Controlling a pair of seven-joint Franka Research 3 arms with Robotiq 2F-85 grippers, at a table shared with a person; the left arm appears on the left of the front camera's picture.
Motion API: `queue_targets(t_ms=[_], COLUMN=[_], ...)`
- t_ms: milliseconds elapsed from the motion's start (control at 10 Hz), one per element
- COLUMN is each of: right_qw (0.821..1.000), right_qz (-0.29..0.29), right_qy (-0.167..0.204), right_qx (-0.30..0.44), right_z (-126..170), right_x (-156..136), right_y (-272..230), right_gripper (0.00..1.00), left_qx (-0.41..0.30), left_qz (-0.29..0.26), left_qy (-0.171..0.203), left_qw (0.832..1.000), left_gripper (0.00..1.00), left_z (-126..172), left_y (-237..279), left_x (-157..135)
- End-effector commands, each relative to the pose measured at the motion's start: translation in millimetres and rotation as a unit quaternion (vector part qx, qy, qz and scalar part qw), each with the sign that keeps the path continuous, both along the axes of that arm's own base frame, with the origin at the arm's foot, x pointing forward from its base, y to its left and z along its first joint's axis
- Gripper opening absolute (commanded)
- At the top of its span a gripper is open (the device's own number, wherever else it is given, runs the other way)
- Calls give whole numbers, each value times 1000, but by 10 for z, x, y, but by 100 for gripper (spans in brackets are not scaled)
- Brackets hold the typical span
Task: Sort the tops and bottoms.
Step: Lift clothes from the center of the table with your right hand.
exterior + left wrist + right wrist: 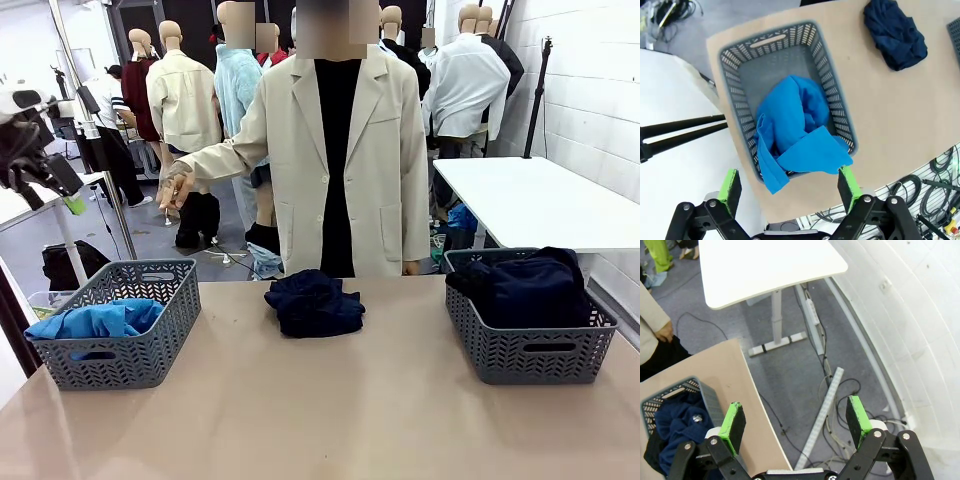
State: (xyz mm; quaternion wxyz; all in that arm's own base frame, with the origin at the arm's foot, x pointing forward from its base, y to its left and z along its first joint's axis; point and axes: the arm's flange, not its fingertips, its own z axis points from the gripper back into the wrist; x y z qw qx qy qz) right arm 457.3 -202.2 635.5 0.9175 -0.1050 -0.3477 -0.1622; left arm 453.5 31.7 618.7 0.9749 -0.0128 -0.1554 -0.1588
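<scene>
Soft matt knit top (795, 130), perforated seemingly plastic basket (837, 107), smooth tabletop (330, 410).

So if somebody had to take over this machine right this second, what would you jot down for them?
Left end effector: open, empty, above the left basket.
Right end effector: open, empty, out past the table's right edge, above the floor.
Bright blue top: in the left basket, one corner draped over its rim.
Dark bottoms: piled in the right basket.
Done: the top and those bottoms look sorted.
Left: one dark navy garment lies bunched mid-table, near the person; it probably belongs in the right basket.
</scene>
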Motion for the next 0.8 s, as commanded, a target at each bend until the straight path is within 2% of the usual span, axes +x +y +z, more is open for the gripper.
queue_targets(t_ms=[0, 200, 500, 700], right_qw=[1000, 1000, 1000, 1000], right_qz=[4, 4, 4, 4], right_qy=[3, 3, 3, 3], right_qx=[-5, -5, -5, -5], right_z=[-14, -14, -14, -14], right_x=[-5, -5, -5, -5], right_y=[18, 18, 18, 18], right_gripper=[100, 100, 100, 100], left_qx=[-4, 0, 14, 36], left_qz=[-3, 0, 43, 42], left_qy=[7, 8, -93, -112], left_qw=[1000, 1000, 995, 992], left_gripper=[100, 100, 100, 100], left_z=[-40, -71, 302, 296], left_y=[5, -4, 866, 987], left_x=[58, 45, -389, -472])
